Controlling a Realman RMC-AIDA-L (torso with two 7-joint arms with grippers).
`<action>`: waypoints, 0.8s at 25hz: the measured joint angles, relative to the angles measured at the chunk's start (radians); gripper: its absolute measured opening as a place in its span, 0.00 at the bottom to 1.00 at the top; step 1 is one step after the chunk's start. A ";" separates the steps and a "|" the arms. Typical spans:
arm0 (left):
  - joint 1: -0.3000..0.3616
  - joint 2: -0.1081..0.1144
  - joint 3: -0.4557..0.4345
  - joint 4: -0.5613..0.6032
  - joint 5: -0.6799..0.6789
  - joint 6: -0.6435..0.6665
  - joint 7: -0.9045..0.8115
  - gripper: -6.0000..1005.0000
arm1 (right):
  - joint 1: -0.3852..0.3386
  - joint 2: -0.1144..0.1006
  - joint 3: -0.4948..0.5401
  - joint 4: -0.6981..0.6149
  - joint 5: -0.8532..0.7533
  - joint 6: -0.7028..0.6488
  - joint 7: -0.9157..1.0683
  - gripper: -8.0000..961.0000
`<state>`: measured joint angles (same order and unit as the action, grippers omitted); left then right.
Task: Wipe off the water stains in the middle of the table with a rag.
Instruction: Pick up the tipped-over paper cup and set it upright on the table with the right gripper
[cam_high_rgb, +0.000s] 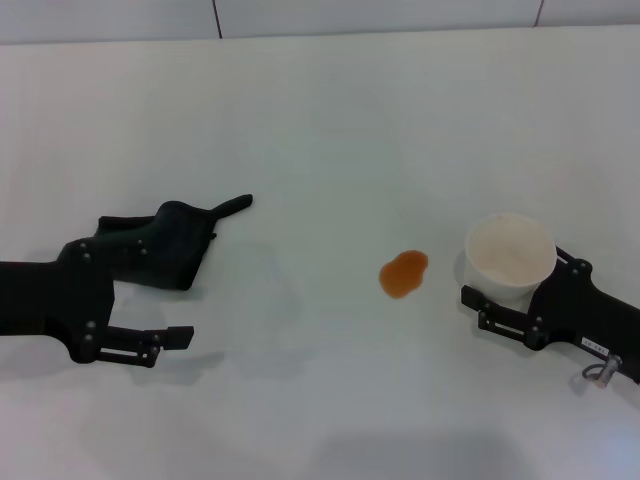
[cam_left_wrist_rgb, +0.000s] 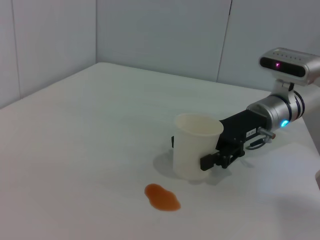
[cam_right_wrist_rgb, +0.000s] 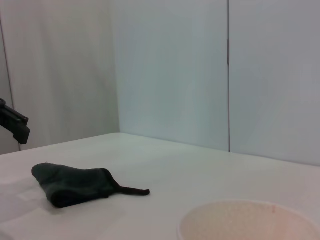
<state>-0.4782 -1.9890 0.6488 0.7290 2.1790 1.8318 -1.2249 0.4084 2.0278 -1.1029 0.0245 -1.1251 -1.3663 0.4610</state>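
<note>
The water stain (cam_high_rgb: 403, 273) is a small orange-brown blotch on the white table (cam_high_rgb: 320, 130); it also shows in the left wrist view (cam_left_wrist_rgb: 162, 197). The dark rag (cam_high_rgb: 175, 245) lies flat at the left, its thin corner tab pointing toward the far right. It also shows in the right wrist view (cam_right_wrist_rgb: 75, 185). My left gripper (cam_high_rgb: 170, 285) is open, one finger by the rag's near-left edge and the other nearer me. My right gripper (cam_high_rgb: 535, 295) stands open at the right with its fingers on either side of a white paper cup (cam_high_rgb: 510, 257).
The cup (cam_left_wrist_rgb: 195, 146) stands upright on the table just right of the stain, with the right arm (cam_left_wrist_rgb: 270, 115) behind it. A wall runs along the table's far edge. The cup's rim (cam_right_wrist_rgb: 250, 220) fills the near part of the right wrist view.
</note>
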 joint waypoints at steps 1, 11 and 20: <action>0.000 0.000 0.000 0.000 0.000 0.000 0.000 0.88 | 0.000 0.000 0.000 0.000 -0.001 0.001 0.002 0.91; 0.005 -0.001 0.000 0.000 -0.001 0.001 0.002 0.88 | -0.003 -0.013 -0.030 -0.026 -0.009 -0.014 0.061 0.91; 0.011 -0.001 0.000 -0.002 -0.001 -0.002 0.002 0.88 | -0.040 -0.026 -0.083 -0.120 -0.010 -0.013 0.127 0.91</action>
<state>-0.4673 -1.9895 0.6488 0.7269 2.1781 1.8297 -1.2226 0.3680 2.0022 -1.1856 -0.0951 -1.1347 -1.3793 0.5878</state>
